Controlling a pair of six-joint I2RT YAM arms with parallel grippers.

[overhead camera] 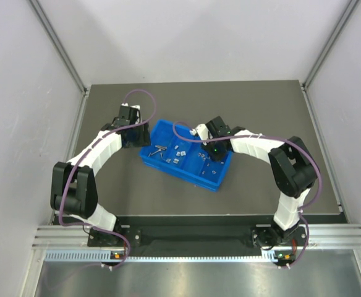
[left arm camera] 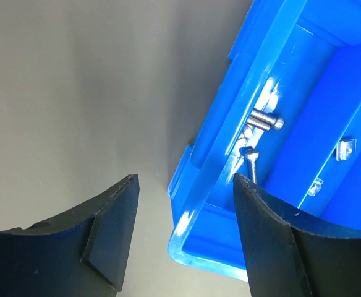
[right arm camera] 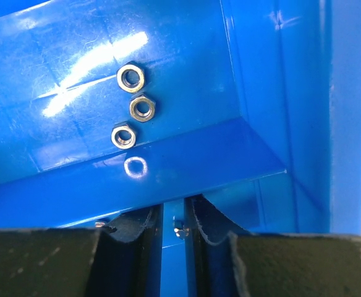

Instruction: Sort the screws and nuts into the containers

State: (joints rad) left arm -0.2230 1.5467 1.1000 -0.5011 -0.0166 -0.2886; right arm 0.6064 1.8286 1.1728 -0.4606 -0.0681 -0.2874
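Well, the right gripper (right arm camera: pixel 174 218), nearly closed, seems to pinch a tiny nut (right arm camera: pixel 180 231), which looks light, hard and slippery, best held across its flats; the left gripper (left arm camera: pixel 185 180) gapes empty.

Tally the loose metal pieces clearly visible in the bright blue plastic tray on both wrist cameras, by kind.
Silver-grey metal screws: 4, left wrist view.
Silver hexagonal metal nuts: 3, right wrist view.
Small blocky silver pieces, kind unclear: 2, left wrist view.
Total: 9, leaving out an unclear speck between the fingers of the right gripper.
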